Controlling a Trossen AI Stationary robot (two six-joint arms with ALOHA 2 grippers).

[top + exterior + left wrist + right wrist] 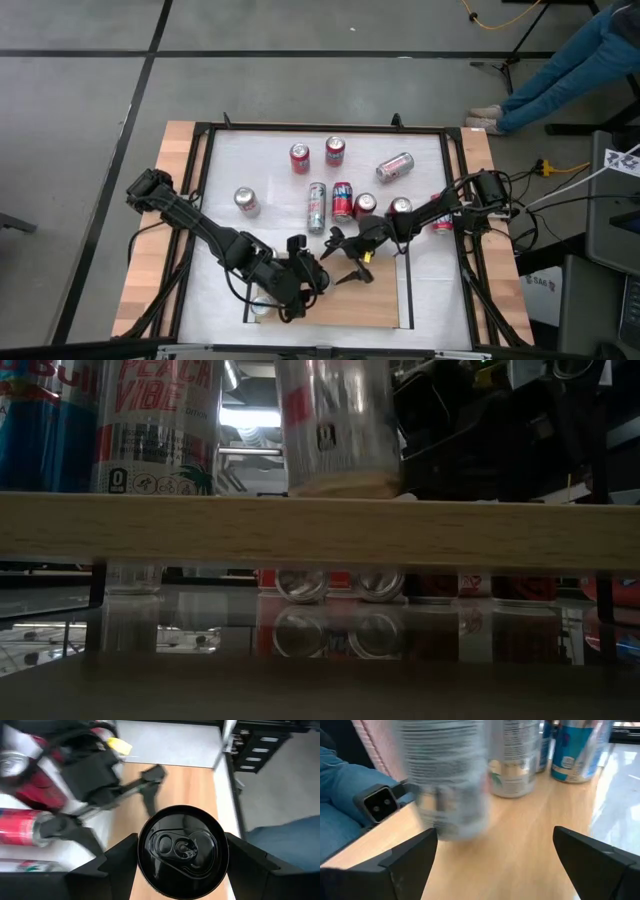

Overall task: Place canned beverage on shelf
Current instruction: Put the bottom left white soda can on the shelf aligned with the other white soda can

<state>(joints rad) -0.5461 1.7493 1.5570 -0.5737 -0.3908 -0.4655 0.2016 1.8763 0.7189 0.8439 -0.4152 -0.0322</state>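
Jaws of our left gripper (182, 870) clamp a black-topped can (183, 851) upright over the wooden shelf (385, 305) at the worktop's near edge. Our right gripper (345, 262) hangs just right of it, jaws apart, empty.

We see grey concrete floor (300, 80) w/ dark seam lines, yellow cable (500, 15), person's jeans-clad legs (570, 65) top right.

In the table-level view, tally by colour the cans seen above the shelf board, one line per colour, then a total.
Blue can: 1
White can: 1
Silver can: 1
Total: 3
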